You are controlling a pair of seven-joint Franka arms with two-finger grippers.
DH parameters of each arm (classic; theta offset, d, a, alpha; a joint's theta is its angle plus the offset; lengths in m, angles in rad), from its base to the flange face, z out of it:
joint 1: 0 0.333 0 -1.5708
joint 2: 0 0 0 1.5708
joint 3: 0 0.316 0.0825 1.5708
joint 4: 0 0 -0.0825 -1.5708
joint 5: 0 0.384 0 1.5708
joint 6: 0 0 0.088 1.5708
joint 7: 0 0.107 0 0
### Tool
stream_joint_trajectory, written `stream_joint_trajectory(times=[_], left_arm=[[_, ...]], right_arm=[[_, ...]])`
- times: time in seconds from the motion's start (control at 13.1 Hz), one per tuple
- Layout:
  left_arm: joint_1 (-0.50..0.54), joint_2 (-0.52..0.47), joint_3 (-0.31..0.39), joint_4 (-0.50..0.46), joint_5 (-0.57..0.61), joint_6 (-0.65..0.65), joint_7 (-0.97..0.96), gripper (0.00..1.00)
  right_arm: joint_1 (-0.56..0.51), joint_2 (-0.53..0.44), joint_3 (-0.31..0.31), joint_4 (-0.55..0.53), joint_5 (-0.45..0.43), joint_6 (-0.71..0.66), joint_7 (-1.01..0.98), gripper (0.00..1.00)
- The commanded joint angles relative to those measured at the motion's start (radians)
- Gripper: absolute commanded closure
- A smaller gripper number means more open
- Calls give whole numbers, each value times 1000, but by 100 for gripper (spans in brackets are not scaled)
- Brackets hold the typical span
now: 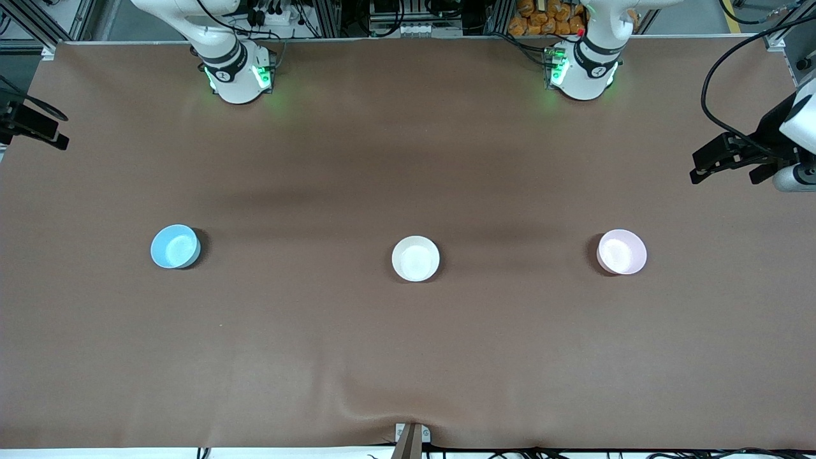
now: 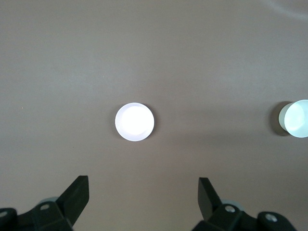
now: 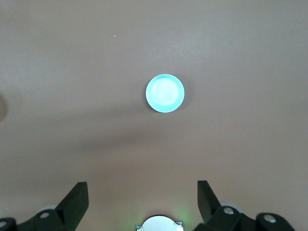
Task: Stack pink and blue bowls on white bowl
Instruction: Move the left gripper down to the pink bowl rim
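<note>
Two white arms, black joint bands, green-lit bases [image 1: 239,80]; black angular gripper fingers [image 2: 77,195], black cables.

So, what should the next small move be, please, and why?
I'd probably bring the left pincer down to the pink bowl. It and the right pincer hang open and empty over the table's ends. Nothing is stacked: the white bowl sits mid-row, the blue bowl at the right arm's end, pink at the left arm's.
</note>
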Motion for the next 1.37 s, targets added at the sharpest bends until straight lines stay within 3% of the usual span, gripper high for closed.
stream_joint_trajectory(times=[0.0, 0.61, 1.07, 1.3], left_arm=[[11, -7, -6, 5, -17, -16, 3, 0], [52, 76, 6, -4, -5, -16, 26, 0], [73, 284, 8, 4, 36, 38, 104, 0], [124, 380, 5, -9, 33, 151, 141, 0]], right_arm=[[-1, 3, 0, 7, -1, 0, 16, 0], [-1, 3, 0, 7, -1, 0, 16, 0], [1, 3, 0, 7, -3, -1, 16, 0], [1, 3, 0, 7, -1, -1, 16, 0]])
